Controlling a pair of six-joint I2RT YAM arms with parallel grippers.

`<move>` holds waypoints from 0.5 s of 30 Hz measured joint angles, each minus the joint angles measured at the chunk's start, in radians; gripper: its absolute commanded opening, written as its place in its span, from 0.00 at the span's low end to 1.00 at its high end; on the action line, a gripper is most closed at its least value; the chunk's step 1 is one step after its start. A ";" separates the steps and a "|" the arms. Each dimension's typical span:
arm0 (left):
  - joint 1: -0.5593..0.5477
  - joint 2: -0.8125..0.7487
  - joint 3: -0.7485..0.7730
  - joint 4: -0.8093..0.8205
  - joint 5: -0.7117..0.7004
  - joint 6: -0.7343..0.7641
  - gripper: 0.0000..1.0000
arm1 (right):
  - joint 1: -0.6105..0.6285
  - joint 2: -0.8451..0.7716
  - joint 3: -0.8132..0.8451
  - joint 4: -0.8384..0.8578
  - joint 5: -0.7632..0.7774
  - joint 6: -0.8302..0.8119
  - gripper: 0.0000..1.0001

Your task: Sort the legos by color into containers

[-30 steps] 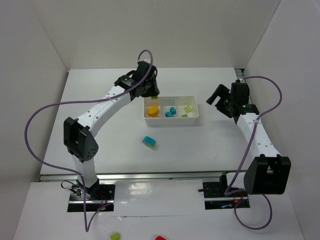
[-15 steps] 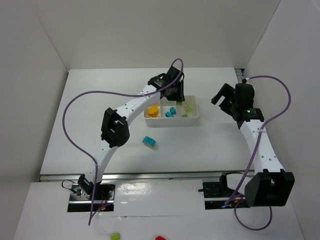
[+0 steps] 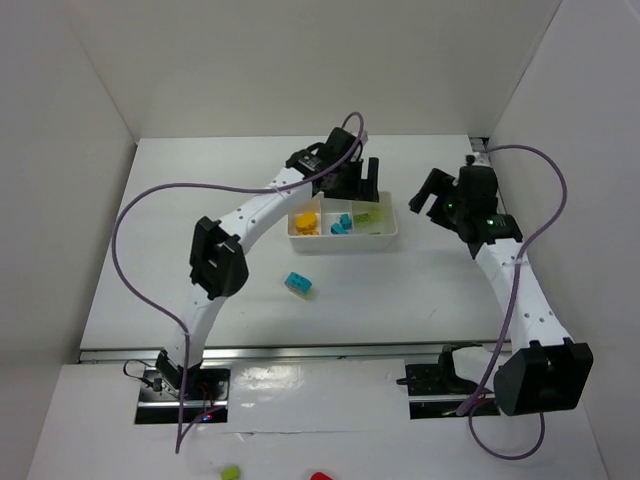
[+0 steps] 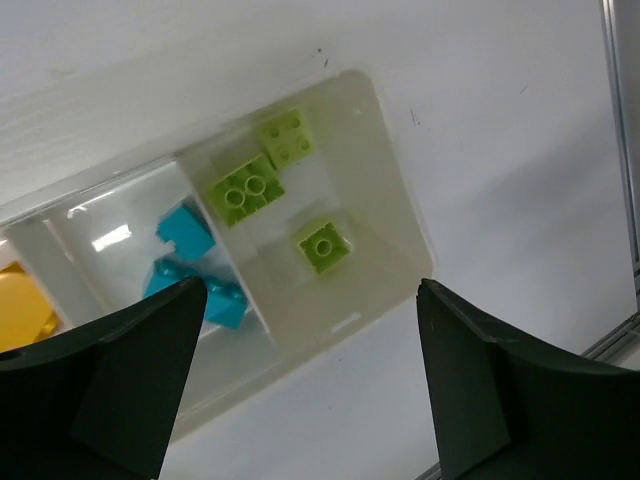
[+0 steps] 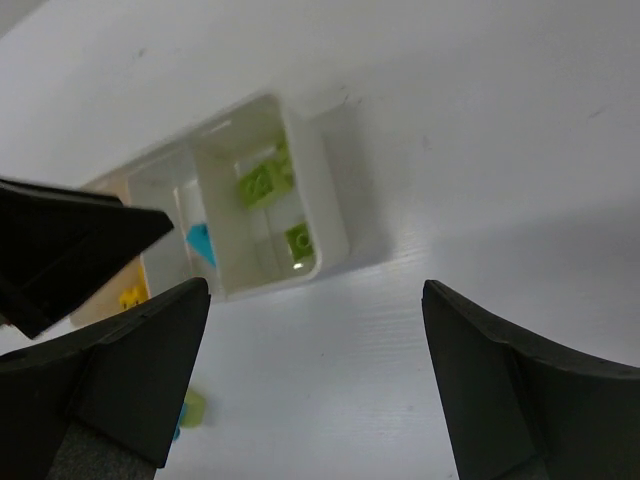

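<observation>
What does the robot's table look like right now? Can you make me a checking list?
Surface: white table, no spills seen.
Job's things: white tray holds orange bricks, cyan bricks and green bricks, each colour in its own compartment; a loose cyan brick lies on the table.
Clutter: a green bit and a red bit on the near ledge.
Grippers: left gripper open above the green compartment; right gripper open beside the tray.
Cables: purple cables loop off both arms.
Surroundings: white walls.
</observation>
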 measured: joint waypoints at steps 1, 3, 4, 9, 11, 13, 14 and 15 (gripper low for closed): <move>0.003 -0.036 -0.034 -0.006 -0.007 0.004 0.93 | 0.029 0.003 0.000 0.000 -0.004 -0.008 0.94; 0.020 -0.155 -0.152 -0.003 -0.030 0.013 0.93 | 0.130 0.016 0.001 0.004 -0.014 -0.032 0.94; 0.040 -0.226 -0.213 -0.005 -0.037 0.021 0.93 | 0.201 0.027 0.001 0.006 -0.008 -0.045 0.94; 0.258 -0.576 -0.478 0.002 -0.092 0.024 0.93 | 0.623 0.114 0.002 0.030 0.019 -0.136 0.94; 0.382 -0.700 -0.581 0.008 -0.128 0.020 0.93 | 0.791 0.160 0.003 0.039 0.029 -0.178 0.94; 0.472 -0.793 -0.679 0.017 -0.151 0.014 0.92 | 0.896 0.223 0.023 0.037 0.030 -0.218 0.96; 0.511 -0.829 -0.724 0.016 -0.148 0.008 0.92 | 0.933 0.266 0.044 0.038 0.035 -0.236 0.96; 0.547 -0.856 -0.766 0.014 -0.140 0.004 0.92 | 0.959 0.312 0.067 0.040 0.041 -0.253 0.98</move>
